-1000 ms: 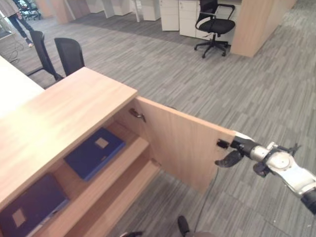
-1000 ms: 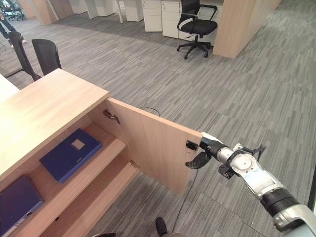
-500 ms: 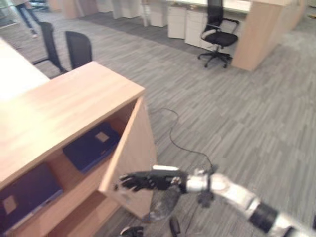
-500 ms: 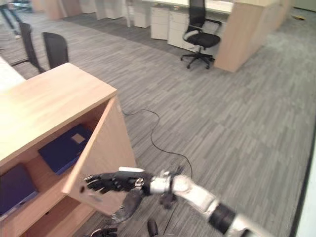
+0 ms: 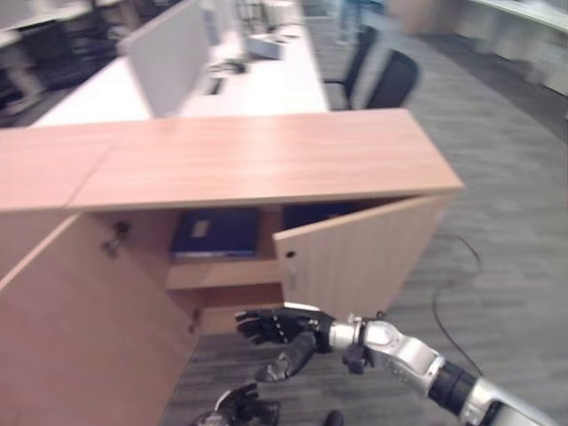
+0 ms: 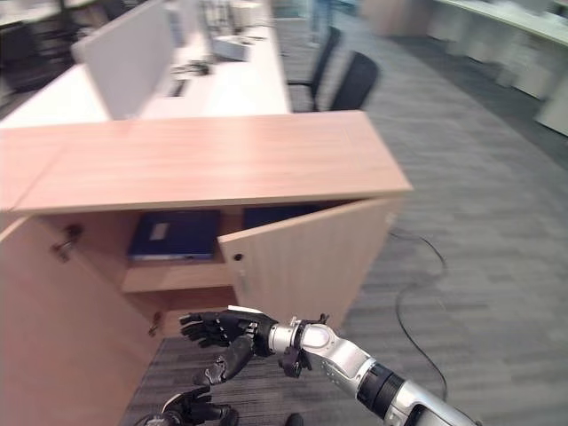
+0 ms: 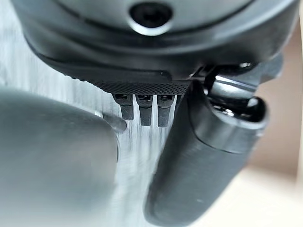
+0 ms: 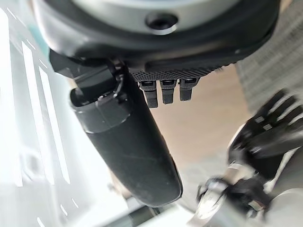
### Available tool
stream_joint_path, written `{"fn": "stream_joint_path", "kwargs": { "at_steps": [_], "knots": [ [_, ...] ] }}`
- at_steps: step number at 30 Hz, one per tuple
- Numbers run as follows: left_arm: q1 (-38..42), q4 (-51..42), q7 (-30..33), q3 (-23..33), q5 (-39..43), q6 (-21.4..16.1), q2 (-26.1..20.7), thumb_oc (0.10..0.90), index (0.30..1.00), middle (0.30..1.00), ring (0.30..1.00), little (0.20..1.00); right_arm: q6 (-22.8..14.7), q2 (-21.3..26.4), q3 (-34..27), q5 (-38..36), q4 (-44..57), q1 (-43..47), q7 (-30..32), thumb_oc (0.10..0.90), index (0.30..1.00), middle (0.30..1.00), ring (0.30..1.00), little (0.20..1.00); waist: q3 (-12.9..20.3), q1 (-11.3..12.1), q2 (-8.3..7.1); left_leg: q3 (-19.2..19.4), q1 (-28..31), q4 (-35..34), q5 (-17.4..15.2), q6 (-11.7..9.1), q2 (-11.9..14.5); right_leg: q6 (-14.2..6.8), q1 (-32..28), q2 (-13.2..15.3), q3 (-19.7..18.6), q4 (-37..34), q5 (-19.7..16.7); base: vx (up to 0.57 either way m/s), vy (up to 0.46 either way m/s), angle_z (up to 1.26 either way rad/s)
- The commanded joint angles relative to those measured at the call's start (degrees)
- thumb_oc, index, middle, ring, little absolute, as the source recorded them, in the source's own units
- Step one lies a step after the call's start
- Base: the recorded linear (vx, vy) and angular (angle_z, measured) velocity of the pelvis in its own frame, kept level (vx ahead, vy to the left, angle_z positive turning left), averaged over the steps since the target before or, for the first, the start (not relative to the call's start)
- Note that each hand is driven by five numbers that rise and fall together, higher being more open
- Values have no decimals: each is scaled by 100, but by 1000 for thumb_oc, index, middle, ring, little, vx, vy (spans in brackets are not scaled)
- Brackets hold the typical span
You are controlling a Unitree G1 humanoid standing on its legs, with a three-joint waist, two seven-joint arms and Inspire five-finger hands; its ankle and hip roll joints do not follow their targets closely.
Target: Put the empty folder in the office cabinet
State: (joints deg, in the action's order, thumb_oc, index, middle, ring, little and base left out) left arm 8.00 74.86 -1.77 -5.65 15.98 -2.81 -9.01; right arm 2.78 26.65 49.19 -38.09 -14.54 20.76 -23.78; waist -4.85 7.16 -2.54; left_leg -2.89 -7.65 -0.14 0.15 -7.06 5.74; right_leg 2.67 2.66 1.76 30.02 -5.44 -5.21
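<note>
Below the office cabinet [image 5: 266,160], the right hand [image 5: 275,327] has left the right door [image 5: 355,257], fingers spread, empty; that door stands half closed now. A blue folder [image 5: 217,232] lies shelved; closing remains.

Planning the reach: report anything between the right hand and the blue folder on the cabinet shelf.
Nothing visible blocks it: the blue folder lies in the gap between the doors. The half-open right door hangs beside the right hand, which sits below the shelf.
</note>
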Motion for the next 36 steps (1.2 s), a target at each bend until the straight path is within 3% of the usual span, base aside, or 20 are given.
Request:
{"fn": "stream_joint_path", "kwargs": {
  "at_steps": [1,2,3,4,5,10,11,13,16,21,23,24,26,28,29,30,31,36],
  "knots": [
    [-237,319,118,81,147,33,-209,800,900,900,900,900,-680,-337,-439,263,183,148,79,800,900,900,900,900,-15,-145,-22,1166,677,61,166,-105,406,-641,-567,250,-429,44,944,25,105,92],
    [-212,447,140,203,16,133,-276,800,900,900,900,900,-566,-193,-633,218,202,-101,22,800,900,900,900,900,44,-333,35,2070,720,242,140,-69,472,-644,-592,363,-159,44,865,-15,144,75],
    [-233,469,134,288,-25,174,-206,800,900,900,900,900,-564,-86,-790,207,229,-334,7,800,900,900,900,900,98,-371,93,2330,773,272,15,-51,437,-637,-642,385,-39,44,879,36,268,59],
    [-413,299,5,254,-32,144,-30,800,900,900,900,900,-459,-61,-1141,342,-97,-704,106,800,900,900,900,900,192,-385,226,2308,832,233,-101,35,314,-610,-741,407,161,59,868,62,178,116],
    [-428,288,7,240,-31,147,-28,800,900,900,900,900,-462,-63,-1149,348,-102,-716,101,800,900,900,900,900,200,-390,228,2293,830,229,-99,38,310,-614,-747,409,176,57,866,80,201,109],
    [-581,173,-190,102,142,156,46,800,900,900,900,900,-412,-515,-1595,1589,-2005,-1149,760,800,900,900,900,900,318,-233,323,1954,942,-270,-6,192,59,-701,-918,660,541,196,801,44,224,57],
    [-612,247,-216,1,68,185,52,800,900,900,900,900,-349,-732,-1935,2193,-3151,-1289,1097,800,900,900,900,900,389,-162,347,1769,928,-466,55,292,-109,-768,-939,821,749,281,761,21,262,59],
    [-610,305,-216,-48,47,194,69,800,900,900,900,900,-337,-889,-2139,2323,-3729,-1332,1225,800,900,900,900,900,421,-137,361,1670,889,-486,36,344,-183,-794,-945,908,847,333,735,9,216,63],
    [-587,521,-238,-120,-37,220,106,800,900,900,900,900,-257,-1216,-3280,2305,-5635,-1435,1876,800,900,900,900,900,546,-72,439,1388,763,-486,-50,474,-461,-953,-1001,1215,1177,440,630,27,292,59],
    [-485,475,-165,-168,-244,178,36,800,900,900,900,900,-158,-1070,-4408,2462,-6727,-1946,2315,800,900,900,900,900,585,-73,573,760,818,-486,-243,748,-1023,-1128,-1082,1903,1607,1328,600,96,331,77],
    [-473,421,-115,-126,-122,116,-21,800,900,900,900,900,-206,-1037,-4737,2143,-6787,-2200,2304,800,900,900,900,900,488,-316,589,387,968,-486,-296,894,-1266,-1237,-962,2284,1075,2014,312,129,308,94],
    [-446,322,-11,-77,-18,21,-80,800,900,900,900,900,-270,-1059,-4888,1851,-6784,-2262,2319,800,900,900,900,900,424,-488,581,227,1025,-486,-320,953,-1342,-1208,-745,2312,371,2271,249,75,214,198],
    [-384,108,171,18,148,-188,-184,800,900,900,900,900,-406,-1137,-5069,1287,-6789,-2301,2330,800,900,900,900,900,324,-697,593,25,1109,-486,-369,1022,-1403,-1094,-290,1943,-1101,2512,476,17,126,183],
    [-375,-37,274,95,263,-292,-290,800,900,900,900,900,-481,-1212,-5114,905,-6801,-2336,2315,800,900,900,900,900,264,-746,627,31,1069,-486,-274,1066,-1341,-965,6,1460,-1811,2399,701,-36,27,9],
    [-374,-37,274,96,263,-291,-290,800,900,900,900,900,-482,-1211,-5113,904,-6801,-2333,2315,800,900,900,900,900,277,-739,636,38,1049,-486,-267,1064,-1330,-959,22,1446,-1814,2382,682,0,-77,11],
    [-366,-236,353,170,394,-367,-419,800,900,900,900,900,-534,-1273,-5123,702,-6792,-2367,2307,800,900,900,900,900,221,-832,612,-26,1012,-486,-229,1048,-1287,-946,159,869,-2180,1917,839,-8,-92,20],
    [-382,-380,363,125,317,-400,-485,800,900,900,900,900,-567,-1251,-5160,583,-6789,-2364,2327,800,900,900,900,900,178,-875,571,-27,1008,-486,-244,1041,-1303,-961,207,654,-2294,1654,849,-8,-91,8],
    [-407,-1273,661,278,118,-522,-797,800,900,900,900,900,-598,-1259,-5292,597,-6714,-2577,2336,800,900,900,900,900,231,-904,441,-51,963,-486,-229,961,-1295,-1017,-173,356,-2458,689,573,34,-72,25]
  ]
}}
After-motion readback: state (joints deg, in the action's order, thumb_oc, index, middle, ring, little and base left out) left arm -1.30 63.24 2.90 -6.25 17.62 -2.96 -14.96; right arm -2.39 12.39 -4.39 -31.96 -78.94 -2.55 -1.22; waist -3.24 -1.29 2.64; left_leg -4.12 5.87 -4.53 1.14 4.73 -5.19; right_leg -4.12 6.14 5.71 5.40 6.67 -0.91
